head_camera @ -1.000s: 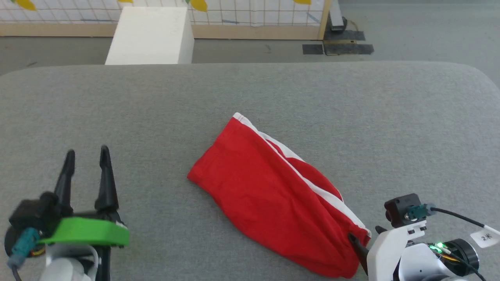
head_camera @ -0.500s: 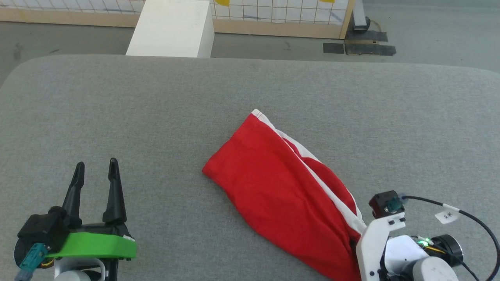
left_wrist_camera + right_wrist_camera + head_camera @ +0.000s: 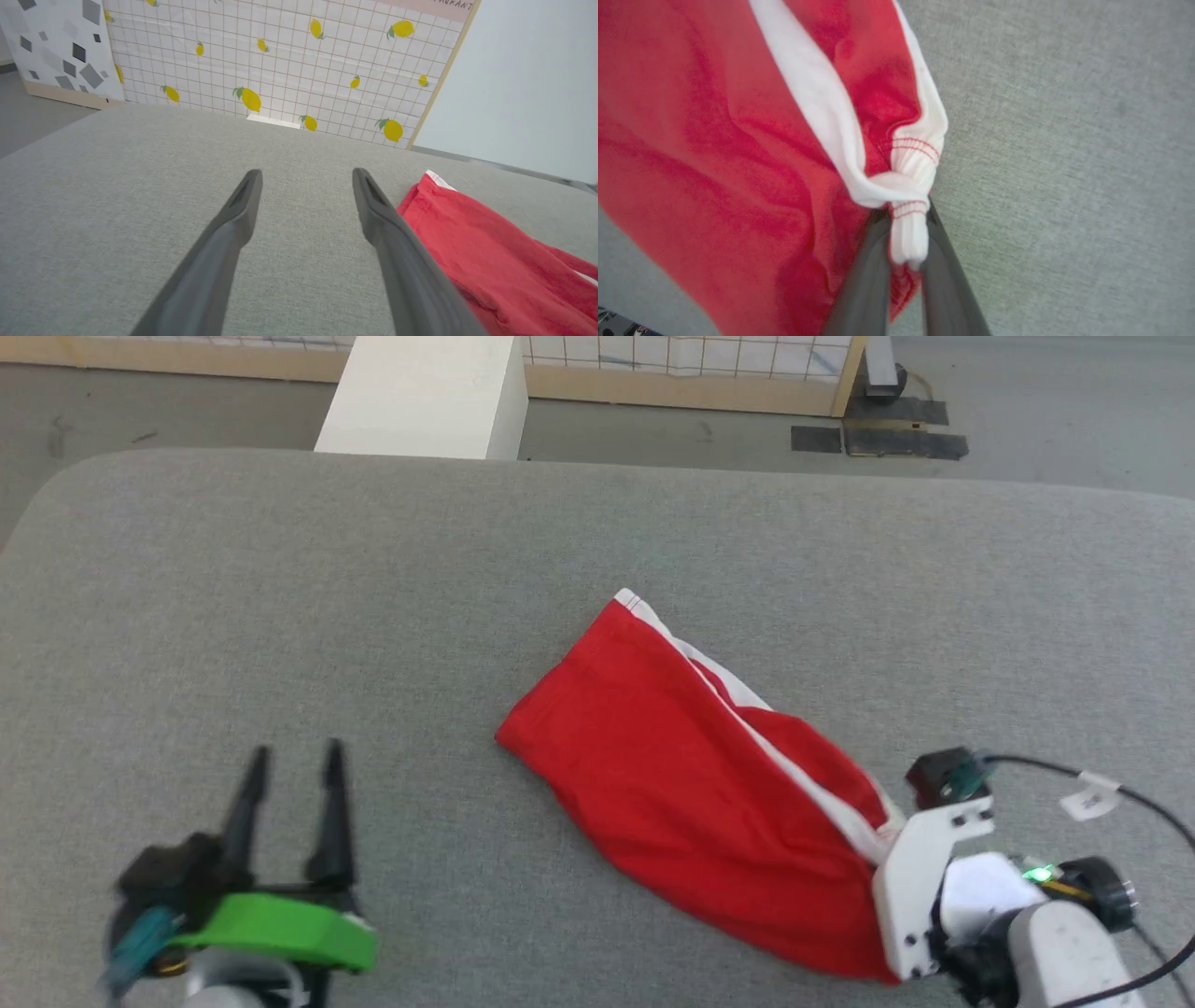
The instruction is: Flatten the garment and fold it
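So here's where we're at. The garment [image 3: 691, 803] is lying on the grey tabletop [image 3: 280, 569], on our side of the white block [image 3: 425, 397] and off to the block's right. It's spread in a long, broad shape, fairly flat but with some folds.

Our right end effector [image 3: 908, 219] is pinched down on the end of the garment furthest from the white block. The wrist view shows the white band [image 3: 910, 233] squeezed between the two fingers. Our left end effector [image 3: 296, 749] is spread wide with nothing in it, on our side of the block and a bit to its left, well apart from the red cloth.

The bit that matters is the long axis. It runs diagonally from the pinched end up toward the white block, and the garment sits to the right of the empty left end effector. We reckon the left arm is nearer to the free red corner, so that's the one to reach across before we try spreading anything.
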Robot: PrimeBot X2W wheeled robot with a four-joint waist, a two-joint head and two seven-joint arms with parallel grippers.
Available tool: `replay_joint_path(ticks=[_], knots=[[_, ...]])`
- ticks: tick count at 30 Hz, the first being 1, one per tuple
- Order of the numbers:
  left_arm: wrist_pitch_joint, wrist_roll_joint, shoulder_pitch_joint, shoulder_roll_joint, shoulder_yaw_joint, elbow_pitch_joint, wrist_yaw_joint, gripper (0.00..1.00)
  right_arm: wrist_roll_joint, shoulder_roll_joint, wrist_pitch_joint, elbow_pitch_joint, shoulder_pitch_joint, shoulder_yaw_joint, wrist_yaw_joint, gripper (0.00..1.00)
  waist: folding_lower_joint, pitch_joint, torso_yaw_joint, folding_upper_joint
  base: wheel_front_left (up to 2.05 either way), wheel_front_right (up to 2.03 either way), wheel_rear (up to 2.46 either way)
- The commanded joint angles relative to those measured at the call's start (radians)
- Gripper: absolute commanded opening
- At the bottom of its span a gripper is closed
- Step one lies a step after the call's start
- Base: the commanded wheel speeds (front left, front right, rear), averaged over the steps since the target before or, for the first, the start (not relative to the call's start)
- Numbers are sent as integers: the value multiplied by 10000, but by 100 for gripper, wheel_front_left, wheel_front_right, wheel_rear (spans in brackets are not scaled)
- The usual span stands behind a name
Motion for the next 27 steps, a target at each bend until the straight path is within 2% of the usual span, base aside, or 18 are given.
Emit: replay_joint_path(ticks=[1, 5, 8, 9, 13, 19, 23, 24, 25, 26, 27], knots=[[323, -137, -309, -58, -270, 105, -92, 100, -210, -78, 100, -31, -224, -218, -21, 0, 0, 93, 72, 100, 0, 0, 0], [2077, -548, -1302, 11, -1165, 567, -179, 100, -400, -78, 376, -418, -578, -452, -21, 0, 0, 302, 117, 100, 0, 0, 0], [3859, -799, -2350, 45, -1727, 1218, -197, 100, -424, -78, 548, -687, -757, -409, -21, 0, 0, 494, 32, 100, 0, 0, 0], [5061, -920, -2987, 38, -2005, 1724, -177, 100, -329, -78, 577, -821, -829, -297, -21, 0, 0, 619, -103, 100, 0, 0, 0], [7141, -786, -4252, 193, -2621, 2653, -164, 100, -103, -78, 600, -1033, -866, 130, -21, 0, 0, 942, -474, 100, 0, 0, 0], [8753, -664, -5254, 341, -3297, 3480, -193, 100, 76, -78, 553, -1209, -889, 504, -21, 0, 0, 1373, -993, 100, 0, 0, 0], [9559, -652, -5352, 489, -3575, 3917, -200, 98, 133, -78, 461, -1200, -929, 590, -21, 0, 0, 1517, -1277, 100, 0, 0, 0], [9660, -707, -5319, 492, -3606, 3976, -203, 47, 140, -78, 431, -1190, -929, 597, -21, 0, 0, 1530, -1312, 100, 0, 0, 0], [9687, -756, -5274, 505, -3630, 4012, -206, 21, 155, -78, 398, -1177, -921, 595, -21, 0, 0, 1538, -1347, 100, 0, 0, 0], [9669, -797, -5225, 519, -3649, 4032, -209, 0, 166, -78, 374, -1168, -910, 597, -21, 0, 0, 1539, -1370, 100, 0, 0, 0], [9702, -925, -5136, 517, -3648, 4078, -214, 0, 178, -78, 345, -1158, -893, 595, -21, 0, 0, 1535, -1389, 100, 0, 0, 0]])
